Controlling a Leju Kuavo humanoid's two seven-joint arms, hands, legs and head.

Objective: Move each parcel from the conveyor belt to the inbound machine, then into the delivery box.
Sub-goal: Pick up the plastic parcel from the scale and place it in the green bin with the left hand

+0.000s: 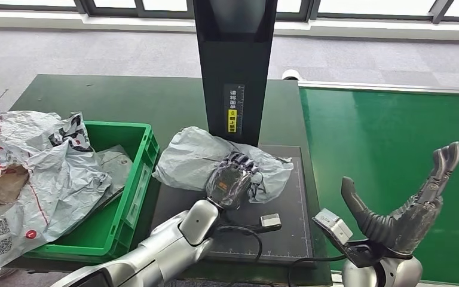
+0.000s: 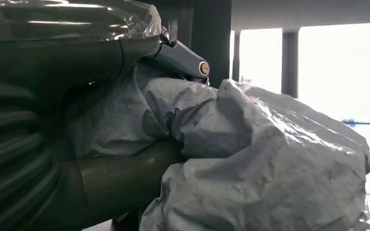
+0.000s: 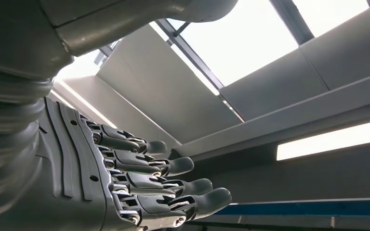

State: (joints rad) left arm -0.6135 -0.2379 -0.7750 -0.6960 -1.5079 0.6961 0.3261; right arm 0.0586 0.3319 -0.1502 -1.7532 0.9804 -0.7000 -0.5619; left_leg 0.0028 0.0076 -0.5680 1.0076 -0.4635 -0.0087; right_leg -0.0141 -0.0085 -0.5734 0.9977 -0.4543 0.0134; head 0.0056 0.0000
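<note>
From my head view, my left hand lies on the grey parcel, fingers curled over its crumpled wrap, gripping it in the air above the dark plate of the inbound machine, beside the green delivery box. My right hand is raised over the green conveyor belt, fingers apart, holding nothing.

At my left wrist, the parcel bunches against my thumb.

At my right wrist, my fingers extend, spread and bare.

A parcel was held above the inbound machine's platform, before its upright column, in the left hand. The delivery box sat left, the conveyor belt right, beneath the right hand.
</note>
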